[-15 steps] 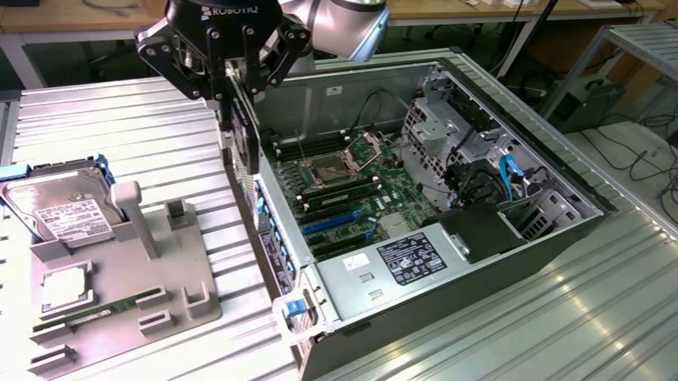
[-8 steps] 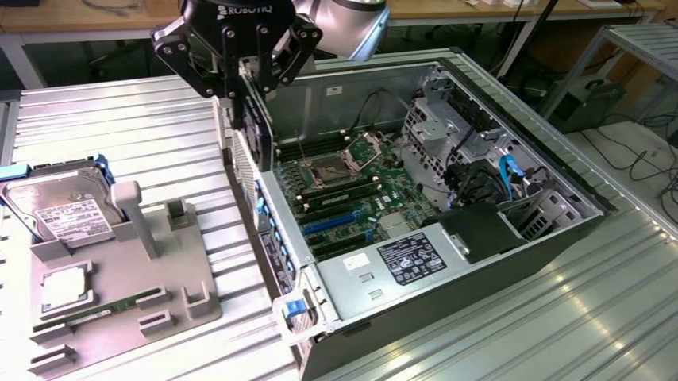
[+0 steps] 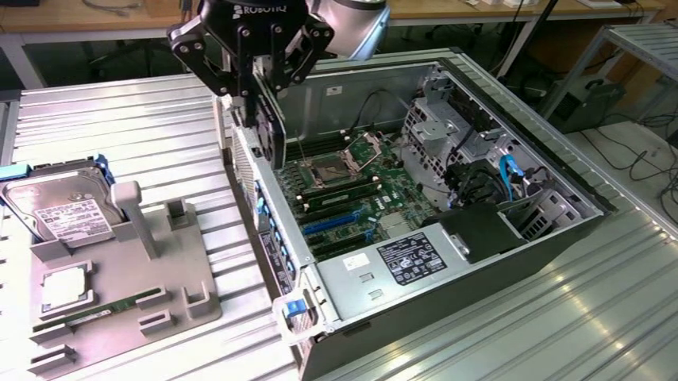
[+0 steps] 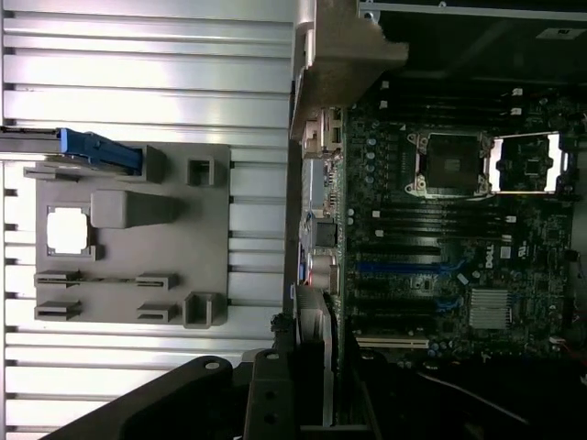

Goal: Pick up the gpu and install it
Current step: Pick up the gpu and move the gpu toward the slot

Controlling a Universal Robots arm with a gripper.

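My gripper (image 3: pixel 260 95) is shut on the gpu (image 3: pixel 273 141), a flat card held upright on edge with its dark face away from the case. It hangs over the rear wall of the open computer case (image 3: pixel 551 182), above the motherboard (image 3: pixel 355 186) and its blue expansion slots (image 3: pixel 330 224). In the wrist view the gpu (image 4: pixel 315 344) shows edge-on between my fingers (image 4: pixel 266 399), level with the motherboard (image 4: pixel 440 266) and just above the case's back panel.
To the exterior view's left of the case, a grey fixture plate (image 3: pixel 159 313) lies on the ribbed metal table. It holds a hard drive (image 3: pixel 63 213), a processor chip (image 3: pixel 63 290) and a memory stick (image 3: pixel 101 312). Inside the case are a silver-grey power supply (image 3: pixel 424 254) and drive cages (image 3: pixel 456 127).
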